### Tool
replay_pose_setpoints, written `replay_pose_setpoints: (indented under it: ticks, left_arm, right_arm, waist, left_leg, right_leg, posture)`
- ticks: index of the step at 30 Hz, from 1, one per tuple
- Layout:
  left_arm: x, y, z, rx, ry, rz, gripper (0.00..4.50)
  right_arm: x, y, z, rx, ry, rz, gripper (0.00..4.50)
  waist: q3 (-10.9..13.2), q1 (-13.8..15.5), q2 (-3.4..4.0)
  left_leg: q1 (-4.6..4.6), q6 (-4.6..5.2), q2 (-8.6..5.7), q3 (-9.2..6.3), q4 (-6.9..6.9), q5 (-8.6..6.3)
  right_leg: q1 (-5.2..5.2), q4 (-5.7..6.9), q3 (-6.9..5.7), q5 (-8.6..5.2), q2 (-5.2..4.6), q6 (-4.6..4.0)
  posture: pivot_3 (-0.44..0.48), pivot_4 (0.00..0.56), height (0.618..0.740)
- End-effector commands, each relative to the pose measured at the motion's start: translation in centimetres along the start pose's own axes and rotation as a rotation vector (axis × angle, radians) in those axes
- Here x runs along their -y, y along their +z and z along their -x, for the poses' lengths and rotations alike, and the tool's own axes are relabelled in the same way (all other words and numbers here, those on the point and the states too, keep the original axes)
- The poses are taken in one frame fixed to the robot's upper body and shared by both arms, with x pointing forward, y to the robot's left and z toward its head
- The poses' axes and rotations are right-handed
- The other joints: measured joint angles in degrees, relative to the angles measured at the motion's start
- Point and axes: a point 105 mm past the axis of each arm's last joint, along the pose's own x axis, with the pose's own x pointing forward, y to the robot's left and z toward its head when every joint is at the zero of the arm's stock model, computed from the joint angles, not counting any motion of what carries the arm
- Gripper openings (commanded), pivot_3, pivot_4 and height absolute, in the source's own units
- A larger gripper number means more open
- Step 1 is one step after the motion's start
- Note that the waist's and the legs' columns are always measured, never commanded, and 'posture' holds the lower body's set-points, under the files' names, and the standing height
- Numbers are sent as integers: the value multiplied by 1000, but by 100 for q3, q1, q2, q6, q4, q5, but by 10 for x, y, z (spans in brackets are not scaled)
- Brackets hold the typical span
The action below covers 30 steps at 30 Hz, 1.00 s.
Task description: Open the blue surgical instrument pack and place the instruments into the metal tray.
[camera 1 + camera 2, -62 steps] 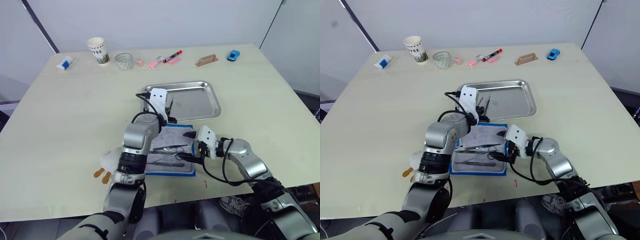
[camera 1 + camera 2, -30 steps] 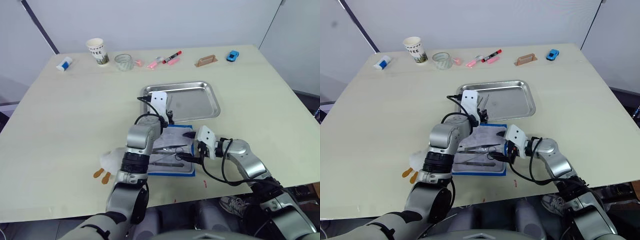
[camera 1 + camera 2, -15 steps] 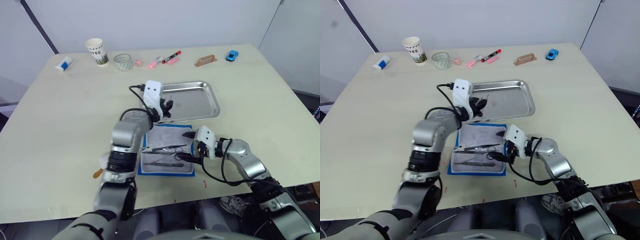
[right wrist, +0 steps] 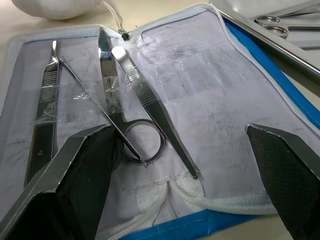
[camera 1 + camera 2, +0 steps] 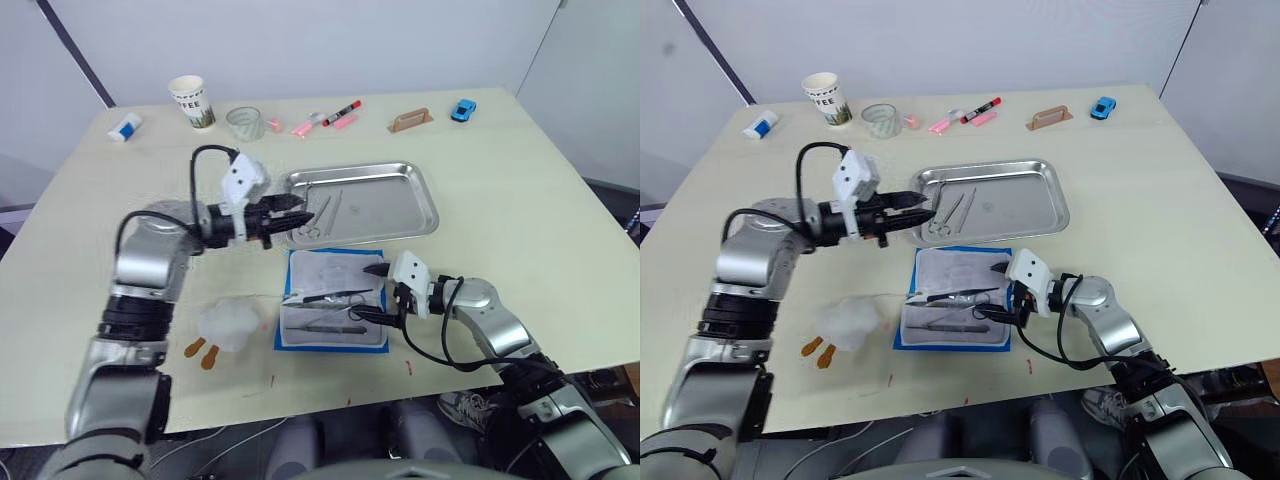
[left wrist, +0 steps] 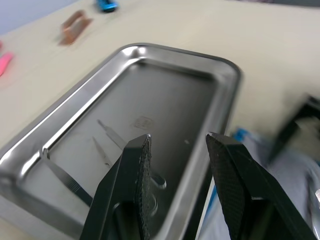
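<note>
The table (image 5: 520,190) spreads wide and pale, and at its middle sits the metal tray (image 5: 425,205), shiny, with scissors and tweezers (image 5: 322,212) lying in its left end. Just near of the tray lies the blue surgical instrument pack (image 5: 335,345), flat open, pale lining up, with more instruments (image 5: 330,298) on it: scissors, tweezers and a slim tool side by side. Left of the pack, a white plush toy (image 5: 230,323) rests on the table.

The left gripper (image 5: 298,215) hangs at the tray's left rim, fingers parted and gripping nothing; its wrist view looks across the tray between the two black pads (image 6: 134,185). The right gripper (image 5: 371,292) sits at the pack's right edge, spread wide, empty, with the ring handles between its fingers (image 4: 75,185).

Along the far edge: a paper cup (image 5: 194,101), a clear glass (image 5: 246,123), pink and red markers (image 5: 330,116), a brown block (image 5: 411,120), a blue toy car (image 5: 464,110).
</note>
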Motion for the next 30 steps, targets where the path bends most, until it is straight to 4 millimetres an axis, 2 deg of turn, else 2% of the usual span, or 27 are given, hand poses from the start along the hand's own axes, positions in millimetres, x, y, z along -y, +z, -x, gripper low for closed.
replay_pose_setpoints:
  ticks: [1, 6, 14, 30]
  left_arm:
    - [11, 0, 8, -11, -154, -57, 1867]
    - [26, -27, 19, -136, -327, -179, 1867]
    - [44, -48, 25, -166, -446, -204, 1867]
    - [59, -69, -10, -159, -446, -219, 1867]
  right_arm:
    - [-18, -74, 3, -275, -3, -124, 4500]
    - [-18, -75, 5, -278, -4, -123, 4500]
    - [-20, -76, 9, -281, -9, -127, 4500]
    - [-20, -75, 10, -285, -14, -124, 4500]
  waist:
    - [-1, 0, 0]
    - [-1, 2, -1]
    - [-3, 10, -3]
    - [-2, 29, -1]
  left_leg:
    - [0, 1, 0, 1, 0, 0]
    - [-11, 3, 4, 1, 0, -1]
    - [-24, 5, 8, -4, 2, -1]
    - [-34, 6, 16, -5, 2, -1]
  right_leg:
    - [0, 0, -1, 0, 0, 0]
    - [-5, -1, 1, -2, 6, -3]
    - [-18, -2, 2, -2, 9, -6]
    - [-27, -1, 3, -1, 25, -7]
  posture:
    - [0, 150, 740]
    - [0, 150, 740]
    - [0, 150, 740]
    - [0, 150, 740]
